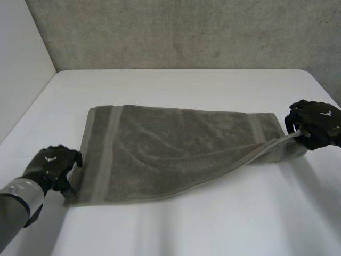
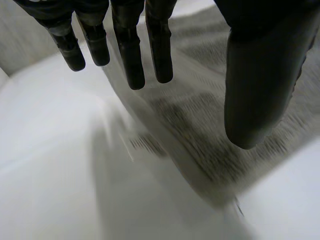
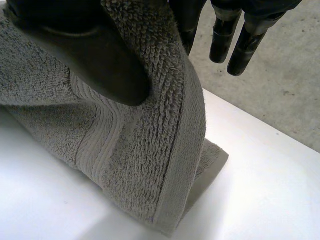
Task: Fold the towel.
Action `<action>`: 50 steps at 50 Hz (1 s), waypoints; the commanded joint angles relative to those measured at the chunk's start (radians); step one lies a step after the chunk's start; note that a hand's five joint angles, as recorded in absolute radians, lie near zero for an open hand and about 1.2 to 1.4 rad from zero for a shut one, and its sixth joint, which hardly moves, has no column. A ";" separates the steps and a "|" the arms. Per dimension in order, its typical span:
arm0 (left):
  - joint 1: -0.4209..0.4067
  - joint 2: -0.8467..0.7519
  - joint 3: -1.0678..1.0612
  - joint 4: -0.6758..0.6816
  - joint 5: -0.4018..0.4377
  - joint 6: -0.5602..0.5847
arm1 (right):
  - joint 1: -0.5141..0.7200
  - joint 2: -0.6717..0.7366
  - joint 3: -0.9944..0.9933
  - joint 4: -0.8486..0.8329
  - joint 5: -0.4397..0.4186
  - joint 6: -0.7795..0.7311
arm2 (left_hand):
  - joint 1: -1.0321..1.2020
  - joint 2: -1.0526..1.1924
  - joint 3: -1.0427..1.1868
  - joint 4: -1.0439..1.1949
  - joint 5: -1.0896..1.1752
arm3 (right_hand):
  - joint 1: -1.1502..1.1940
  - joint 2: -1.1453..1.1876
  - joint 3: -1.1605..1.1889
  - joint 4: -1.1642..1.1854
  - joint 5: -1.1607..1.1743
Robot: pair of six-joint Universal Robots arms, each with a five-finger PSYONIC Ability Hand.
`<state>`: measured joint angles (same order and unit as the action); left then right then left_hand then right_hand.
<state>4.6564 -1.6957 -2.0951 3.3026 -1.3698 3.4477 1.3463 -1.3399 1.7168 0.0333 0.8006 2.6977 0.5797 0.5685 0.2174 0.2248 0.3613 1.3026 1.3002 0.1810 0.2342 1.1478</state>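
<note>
You see the towel (image 1: 176, 152) lying flat across the middle of the white table (image 1: 186, 85), stretching from the lower left of the head view to the right edge.

Your left hand (image 1: 52, 165) sits at the lower left, at the towel's left edge near its front corner. In the left wrist view its fingers (image 2: 132, 60) hang straight and the thumb (image 2: 260, 90) stands well apart from them, so the hand is wide. The towel under it is smeared, and you cannot tell whether any fingertip touches it.

Your right hand (image 1: 317, 124) is at the right edge of the head view, holding the towel's right end. The top layer rises in a taut ridge to it, off the layer below. In the right wrist view the thumb presses the cloth from the front. The cloth hides the fingers pinching from behind, while two others stick out straight past it.
</note>
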 commanded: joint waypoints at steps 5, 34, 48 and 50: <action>0.012 -0.027 -0.029 -0.026 0.002 0.002 | 0.002 0.004 0.003 -0.007 0.000 -0.002 | -0.055 -0.044 -0.043 -0.050 -0.011 | 0.094 0.096 -0.007 -0.060 0.074; 0.013 -0.079 -0.031 0.009 -0.002 0.002 | -0.003 0.008 0.014 -0.010 -0.027 -0.010 | 0.153 0.165 -0.043 -0.050 0.197 | 0.094 0.096 -0.007 -0.060 0.074; 0.008 -0.084 -0.031 0.011 -0.002 0.002 | 0.000 0.008 0.015 -0.010 -0.027 -0.018 | 0.493 0.505 -0.043 -0.050 0.537 | 0.094 0.096 -0.007 -0.060 0.074; 0.007 -0.079 -0.031 0.011 -0.002 0.002 | 0.002 0.008 0.015 -0.010 -0.027 -0.018 | 0.567 0.579 -0.043 -0.050 0.611 | 0.094 0.096 -0.007 -0.060 0.074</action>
<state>4.6672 -1.7785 -2.1258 3.3136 -1.3712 3.4499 1.3458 -1.3318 1.7311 0.0230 0.7731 2.6798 0.9071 0.9994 0.2174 0.2248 0.8327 1.3027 1.3003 0.1810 0.2342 1.1478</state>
